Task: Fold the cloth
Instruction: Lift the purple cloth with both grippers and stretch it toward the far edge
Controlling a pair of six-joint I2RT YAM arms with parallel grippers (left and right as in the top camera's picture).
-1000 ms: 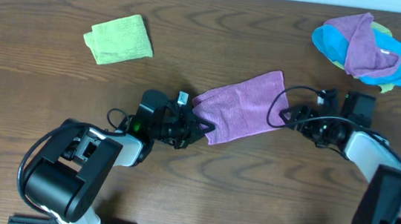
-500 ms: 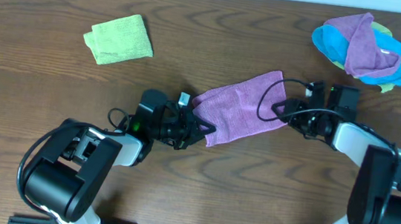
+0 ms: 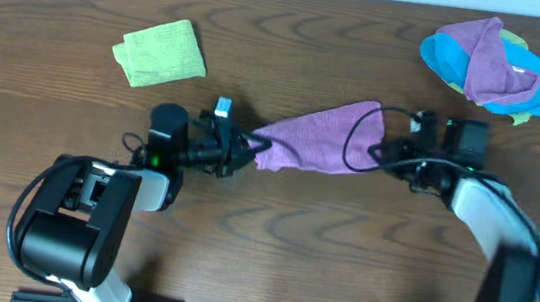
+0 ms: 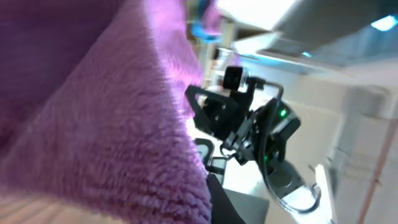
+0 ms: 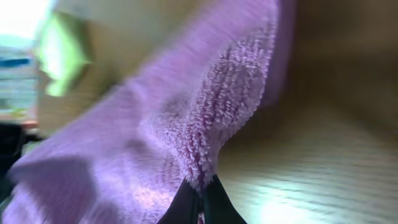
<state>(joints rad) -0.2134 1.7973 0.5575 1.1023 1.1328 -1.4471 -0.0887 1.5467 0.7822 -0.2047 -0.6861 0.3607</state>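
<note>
Purple cloth, the item to be folded, hangs stretched between the two arms over the middle of the worktop, roughly midway between its left and right edges and running slightly uphill toward the far right corner. Its outline is drawn narrow at the left end and wider toward the right, which suggests it is gathered and at least partly raised off the surface; this suits carrying one side over the other for a fold. Left end effector meets the cloth's near-left end, and in its wrist view pile fabric fills most of the frame, so the fingers are largely hidden; judged from the overhead view, they are closed upon that end. Right end effector meets the far-right end; its wrist view shows the dark fingertips brought together on a thin hem of the cloth, with bare worktop beneath. Holding opposite ends keeps the fabric taut and its edges aligned. A folded green cloth lies toward the far left corner, and a heap of mixed cloths sits in the far right corner, both well apart from the work.
</note>
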